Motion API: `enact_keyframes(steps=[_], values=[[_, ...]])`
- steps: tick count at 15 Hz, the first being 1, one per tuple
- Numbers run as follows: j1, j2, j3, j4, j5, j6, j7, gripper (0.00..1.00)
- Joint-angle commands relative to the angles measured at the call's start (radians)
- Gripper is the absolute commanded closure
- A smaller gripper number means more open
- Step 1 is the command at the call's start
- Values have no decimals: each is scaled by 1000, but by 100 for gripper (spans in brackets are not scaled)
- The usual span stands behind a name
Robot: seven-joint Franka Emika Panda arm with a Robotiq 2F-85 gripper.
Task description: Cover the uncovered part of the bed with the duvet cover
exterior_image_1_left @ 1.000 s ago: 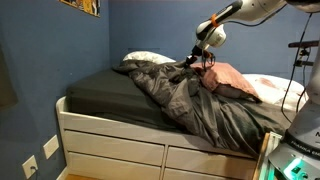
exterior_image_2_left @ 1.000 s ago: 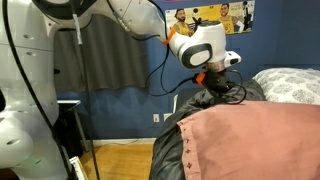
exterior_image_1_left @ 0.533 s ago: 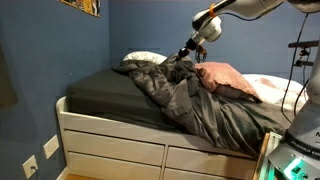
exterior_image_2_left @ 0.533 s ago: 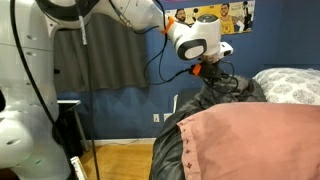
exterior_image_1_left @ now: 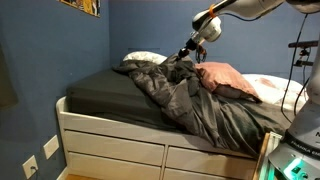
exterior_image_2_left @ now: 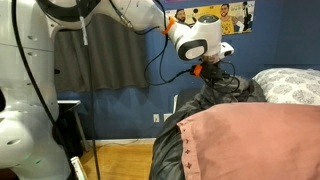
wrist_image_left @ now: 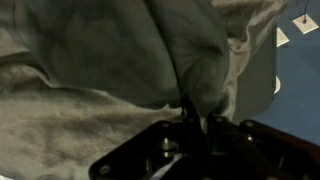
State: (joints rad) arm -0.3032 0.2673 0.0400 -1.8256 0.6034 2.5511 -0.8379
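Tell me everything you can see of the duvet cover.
The duvet cover is medium-grey soft fabric, rumpled and bulky. It lies heaped across the middle of the bed, draping toward the front edge and leaving the dark sheet bare at one end. A pink pillow rests on it. The gripper pinches a raised fold at its peak; the wrist view shows fabric bunched in its grip.

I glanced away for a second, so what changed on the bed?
The hand, gripping the duvet cover, rose slightly and shifted toward the bare sheet, pulling the fabric into a peak; it is still moving. The bed, the bare sheet and the pink pillow stayed put.
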Motion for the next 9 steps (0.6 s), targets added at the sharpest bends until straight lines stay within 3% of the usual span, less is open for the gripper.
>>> enact_keyframes(steps=[1, 9], values=[[39, 121, 42, 228, -2, -32, -79, 98], [132, 348, 201, 633, -48, -183, -196, 98]])
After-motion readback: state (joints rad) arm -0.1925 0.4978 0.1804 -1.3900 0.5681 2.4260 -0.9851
